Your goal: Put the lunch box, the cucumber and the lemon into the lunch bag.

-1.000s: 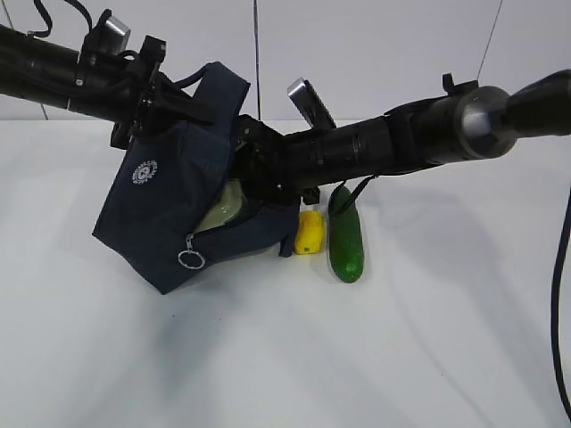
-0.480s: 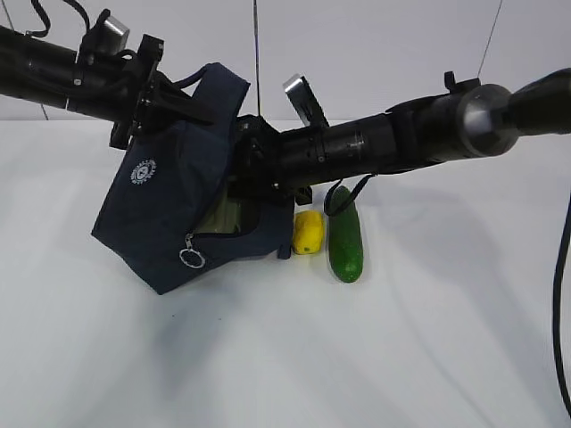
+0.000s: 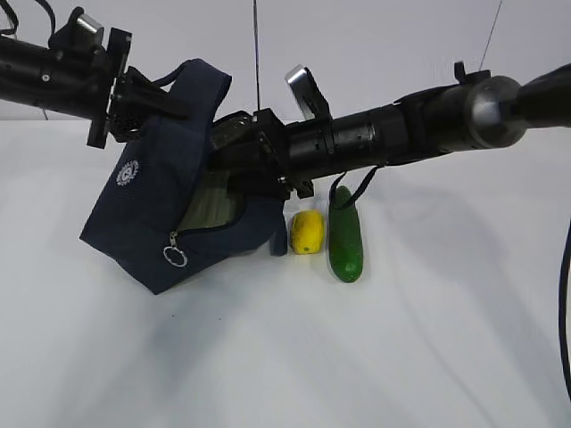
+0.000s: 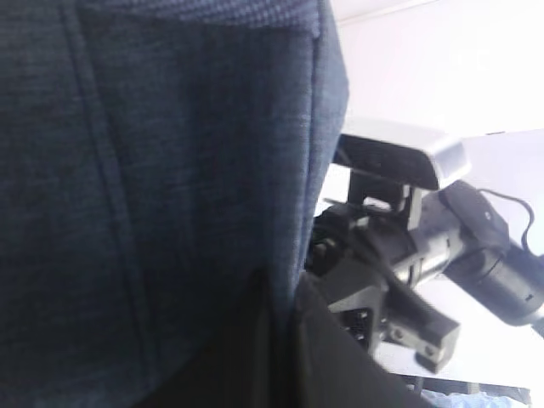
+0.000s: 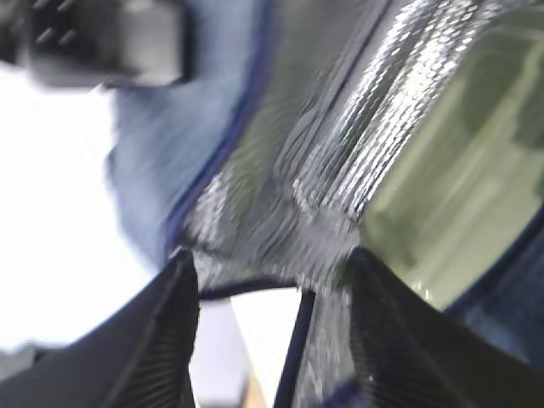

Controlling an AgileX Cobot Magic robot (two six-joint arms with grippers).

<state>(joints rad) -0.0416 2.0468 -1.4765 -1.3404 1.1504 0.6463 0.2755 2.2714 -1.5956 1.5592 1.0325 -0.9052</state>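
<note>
As we look along the white worktop (image 3: 401,357) in the exterior view, the lunch bag (image 3: 156,227) hangs tilted, its lower corner on the surface, its zipper ring (image 3: 175,258) dangling; the left gripper (image 3: 134,98) has its jaws closed on the bag's upper fabric by the handle; the right gripper (image 3: 236,147) reaches across to the bag's open mouth, its black arm passing above the lemon (image 3: 307,232) and the cucumber (image 3: 344,239), which lie just beside each other on the worktop right of the bag; the pale green lunch box (image 3: 210,203) shows inside the opening. In the left wrist view, navy cloth of the bag (image 4: 153,187) fills most of the frame and blocks the jaws, while the right arm's wrist camera (image 4: 399,161) sits beyond its edge. In the right wrist view, blurred, two dark fingers (image 5: 161,340) stand apart, nothing between them, before the silver lining (image 5: 340,153); the lunch box (image 5: 459,170) lies within.
</note>
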